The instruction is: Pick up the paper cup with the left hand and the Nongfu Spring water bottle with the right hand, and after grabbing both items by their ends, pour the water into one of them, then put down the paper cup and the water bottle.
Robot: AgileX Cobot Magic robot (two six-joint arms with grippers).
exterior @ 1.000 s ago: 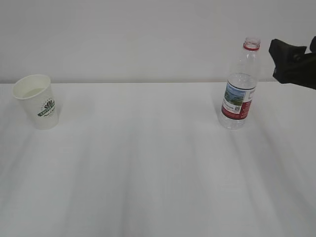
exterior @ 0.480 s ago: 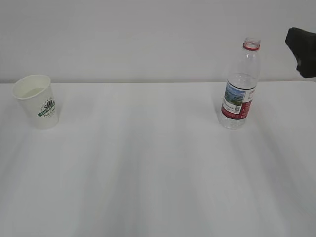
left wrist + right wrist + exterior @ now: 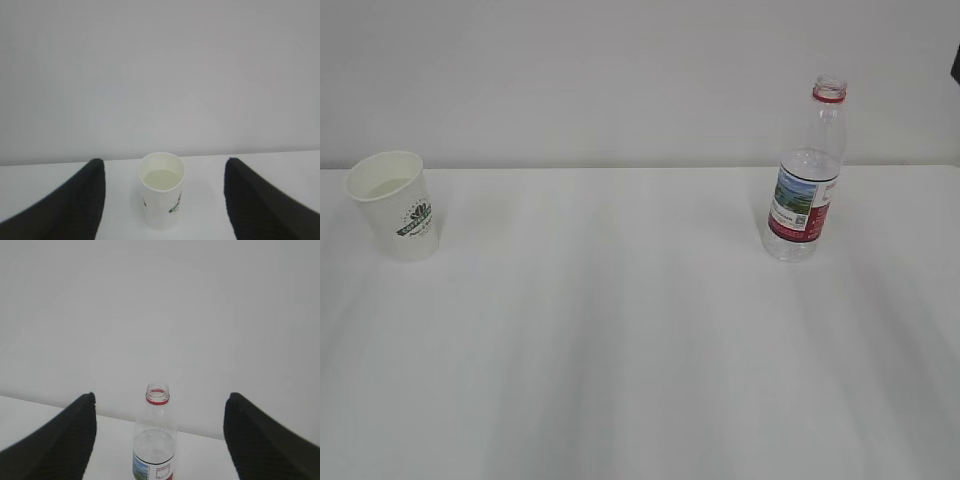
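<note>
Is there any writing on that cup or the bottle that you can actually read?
Cup: green leaf logo with text beneath, too small and blurred to read.
Bottle: red label with a landscape picture and a square code-like patch; its print is too small to read.
No other text or numbers show in any view.

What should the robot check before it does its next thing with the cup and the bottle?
1. Paper cup standing upright on the table: ok.
2. Water bottle upright, cap off: ok.
3. Left hand open, cup centred between its fingers, untouched: ok.
4. Right hand open, bottle centred between its fingers, untouched: ok.
5. Water in the cup: ok.
6. Both hands clear of the table: ok.
</note>
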